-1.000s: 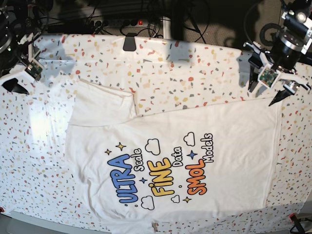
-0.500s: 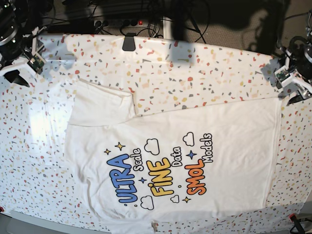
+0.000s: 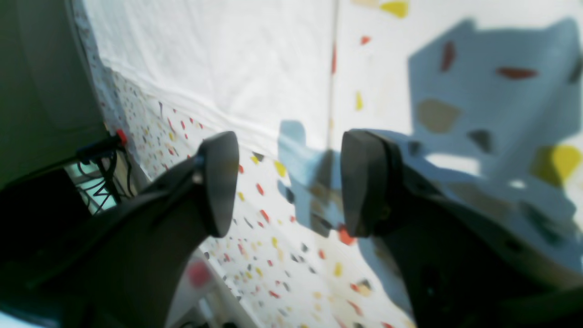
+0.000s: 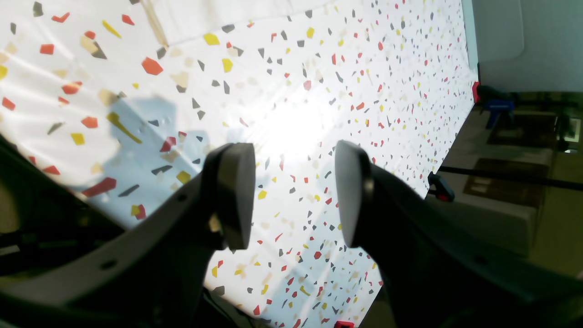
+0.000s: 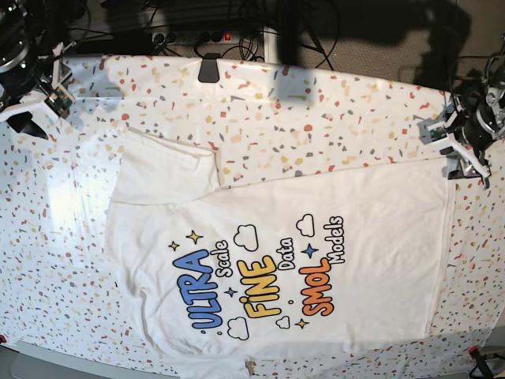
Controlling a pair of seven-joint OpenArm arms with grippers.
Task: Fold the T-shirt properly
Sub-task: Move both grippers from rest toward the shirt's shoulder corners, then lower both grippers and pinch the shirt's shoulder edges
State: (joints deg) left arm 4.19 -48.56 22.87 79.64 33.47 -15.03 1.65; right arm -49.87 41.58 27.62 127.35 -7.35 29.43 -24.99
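Note:
The white T-shirt (image 5: 316, 237) lies flat on the table, print up, with "ULTRA", "FINE" and "SMOL" showing. Its neck is at the left edge, one sleeve (image 5: 166, 170) at the far left, and the hem at the right. My left gripper (image 5: 467, 175) is open and empty just off the hem's far corner. In the left wrist view (image 3: 291, 187) its jaws stand apart above the speckled cover, the shirt's edge (image 3: 218, 59) just beyond. My right gripper (image 5: 31, 118) is open and empty at the far left, over bare cover in its wrist view (image 4: 291, 200); a shirt edge (image 4: 250, 9) lies at that view's top.
The terrazzo-speckled table cover (image 5: 331, 118) reaches all the table's edges. A black clip (image 5: 209, 69) holds it at the far edge, and a red clamp (image 5: 473, 351) at the near right corner. Cables and dark equipment (image 5: 181, 31) lie behind the table.
The left-wrist arm swung from above the far right of the table out to the right edge and came down by the hem's corner. The right-wrist arm shifted slightly.

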